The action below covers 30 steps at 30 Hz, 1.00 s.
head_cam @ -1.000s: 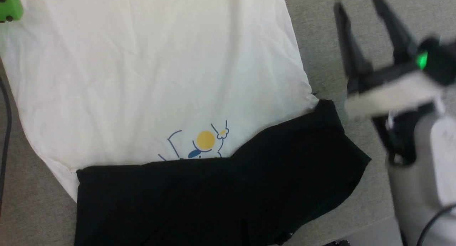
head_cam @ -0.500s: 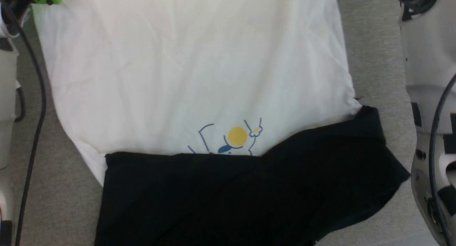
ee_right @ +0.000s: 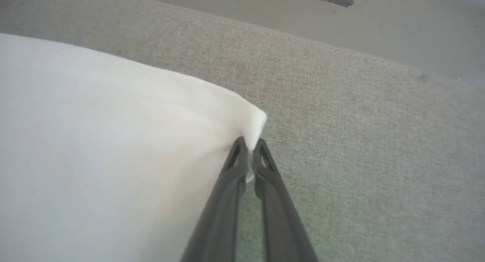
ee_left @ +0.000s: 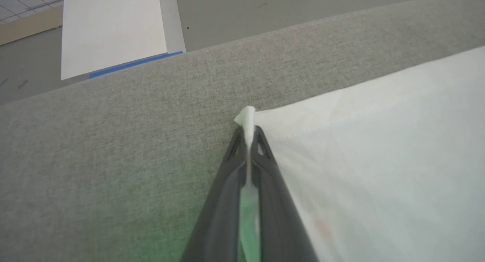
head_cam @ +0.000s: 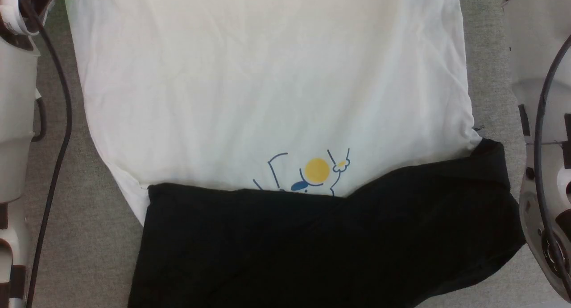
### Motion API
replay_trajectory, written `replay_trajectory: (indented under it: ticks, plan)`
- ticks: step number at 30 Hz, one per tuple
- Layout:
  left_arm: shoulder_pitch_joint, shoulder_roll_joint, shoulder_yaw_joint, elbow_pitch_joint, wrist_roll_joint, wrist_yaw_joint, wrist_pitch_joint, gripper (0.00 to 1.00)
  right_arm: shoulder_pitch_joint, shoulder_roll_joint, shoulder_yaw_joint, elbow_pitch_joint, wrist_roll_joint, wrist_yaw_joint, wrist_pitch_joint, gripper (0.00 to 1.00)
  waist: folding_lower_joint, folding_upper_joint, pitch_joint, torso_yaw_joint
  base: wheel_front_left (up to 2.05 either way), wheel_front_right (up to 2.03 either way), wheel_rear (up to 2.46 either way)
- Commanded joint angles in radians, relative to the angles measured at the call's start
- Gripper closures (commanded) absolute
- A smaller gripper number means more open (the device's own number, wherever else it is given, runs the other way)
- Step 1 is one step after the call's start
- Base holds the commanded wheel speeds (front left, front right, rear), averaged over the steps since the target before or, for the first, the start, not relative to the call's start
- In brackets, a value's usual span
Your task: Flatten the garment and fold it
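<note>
Grey surface [head_cam: 89, 236] holds one garment [head_cam: 267, 85]; left gripper [ee_left: 248, 132] and right gripper [ee_right: 249, 144] each pinch one corner.

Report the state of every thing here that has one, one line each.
garment: spread front-up on the grey surface, lightly wrinkled.
black sleeves: laid across the white front at the near end, covering the lower edge of the print.
left claw: shut on a white garment corner.
right claw: shut on another white corner.
</note>
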Motion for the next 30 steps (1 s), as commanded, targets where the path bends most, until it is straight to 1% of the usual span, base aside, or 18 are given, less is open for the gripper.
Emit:
replay_trajectory:
  ticks: [1,3,6,10,14,17,19,22,25,27,30]
  plan:
    - [-0.005,0.001,-0.006,0.018,0.006,-0.006,-0.015,1.00,-0.011,0.001,0.000,-0.002,-0.012,-0.002,-0.006,1.00,-0.0001,0.0000,-0.003,0.000,0.00,0.00,0.00]
    - [-0.012,0.005,-0.007,0.021,0.020,-0.009,-0.060,1.00,-0.009,0.001,-0.002,-0.016,-0.013,-0.002,-0.040,1.00,-0.0001,0.0000,-0.008,0.000,0.00,0.00,0.00]
    - [-0.025,0.019,-0.008,0.026,0.056,-0.011,-0.170,1.00,-0.005,-0.003,-0.013,-0.038,-0.020,-0.002,-0.124,1.00,-0.0001,0.0000,-0.023,0.000,0.00,0.00,0.00]
    - [-0.040,0.026,-0.005,0.047,0.098,0.002,-0.316,1.00,-0.005,-0.013,-0.032,-0.046,-0.028,-0.002,-0.238,1.00,-0.0001,0.0000,-0.046,0.003,0.00,0.00,0.00]
    - [-0.043,0.019,-0.003,0.083,0.114,0.011,-0.431,1.00,-0.003,-0.020,-0.036,-0.028,-0.016,-0.002,-0.310,1.00,-0.0001,0.0000,-0.075,0.010,0.00,0.00,0.00]
    - [-0.030,0.005,-0.001,0.110,0.098,0.000,-0.484,1.00,0.012,-0.027,-0.016,-0.019,0.018,-0.002,-0.343,1.00,-0.0001,0.0000,-0.105,0.018,0.00,0.00,0.00]
    - [-0.008,-0.005,-0.004,0.117,0.082,-0.018,-0.520,1.00,0.035,-0.039,0.011,-0.025,0.051,-0.002,-0.367,1.00,-0.0001,0.0000,-0.132,0.025,0.00,0.00,0.00]
    - [0.055,-0.008,-0.010,0.114,0.058,-0.049,-0.568,1.00,0.103,-0.067,0.071,-0.060,0.126,-0.002,-0.395,1.00,-0.0001,0.0000,-0.188,0.036,0.00,0.00,0.00]
    - [0.149,-0.003,-0.018,0.084,0.029,-0.083,-0.608,1.00,0.199,-0.117,0.138,-0.131,0.206,-0.002,-0.409,1.00,-0.0001,0.0000,-0.256,0.045,0.00,0.00,0.00]
    - [0.215,0.003,-0.020,0.050,0.012,-0.092,-0.622,1.00,0.262,-0.157,0.177,-0.187,0.245,-0.002,-0.409,1.00,-0.0001,0.0000,-0.294,0.051,0.00,0.00,0.00]
    - [0.341,0.016,-0.019,-0.031,-0.021,-0.097,-0.629,1.00,0.387,-0.217,0.206,-0.299,0.305,-0.002,-0.403,1.00,-0.0001,0.0000,-0.358,0.063,0.00,0.00,0.00]
